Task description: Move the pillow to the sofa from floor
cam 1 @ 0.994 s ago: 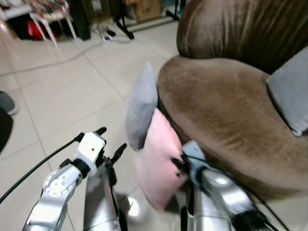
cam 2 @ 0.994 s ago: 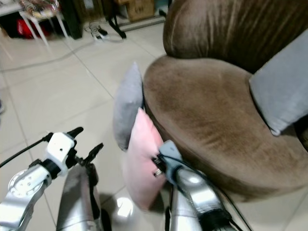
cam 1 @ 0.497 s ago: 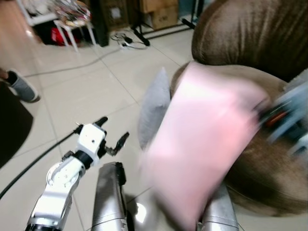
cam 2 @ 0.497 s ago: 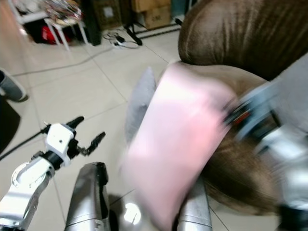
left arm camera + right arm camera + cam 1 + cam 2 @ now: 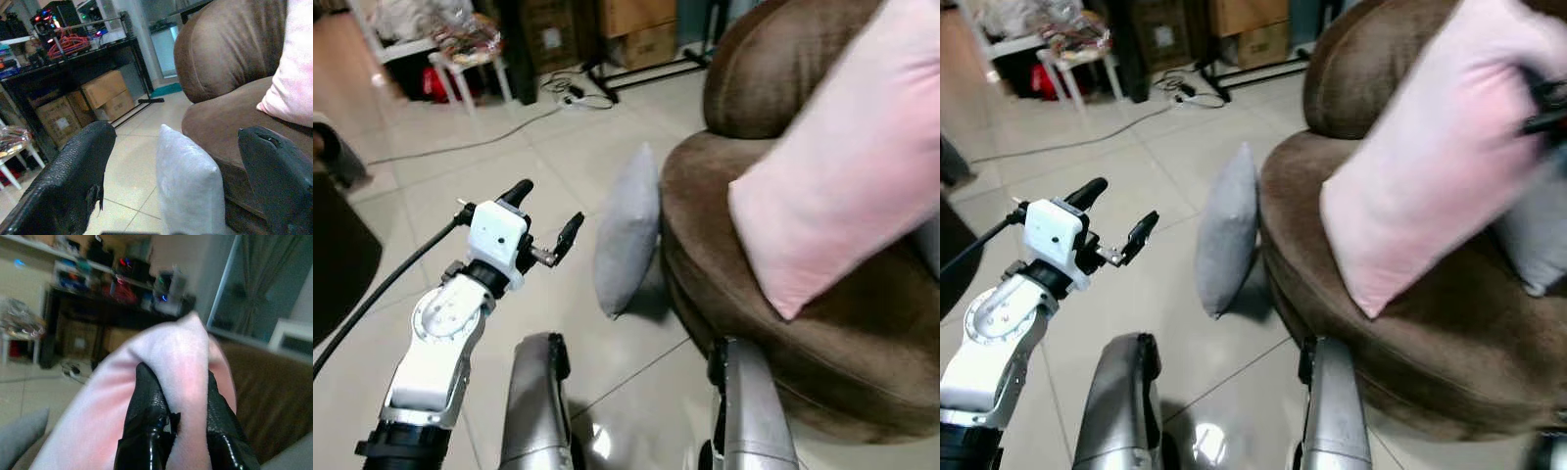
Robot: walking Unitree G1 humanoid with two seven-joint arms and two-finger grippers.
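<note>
Left eye view shows the pink pillow (image 5: 832, 166) hanging over the brown sofa (image 5: 783, 294) seat, clear of the floor for placing, while left wrist view shows the left gripper (image 5: 186, 181) spread and empty, and right wrist view shows the right gripper (image 5: 178, 431) pinching the pillow's edge.

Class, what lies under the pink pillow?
Under the pink pillow, pinched by the right gripper, is the brown sofa seat; the part behind it is covered.

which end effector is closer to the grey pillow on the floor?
Left. The left end effector hovers open beside the grey pillow; the right end effector is up over the sofa, pinching the pink pillow.
</note>
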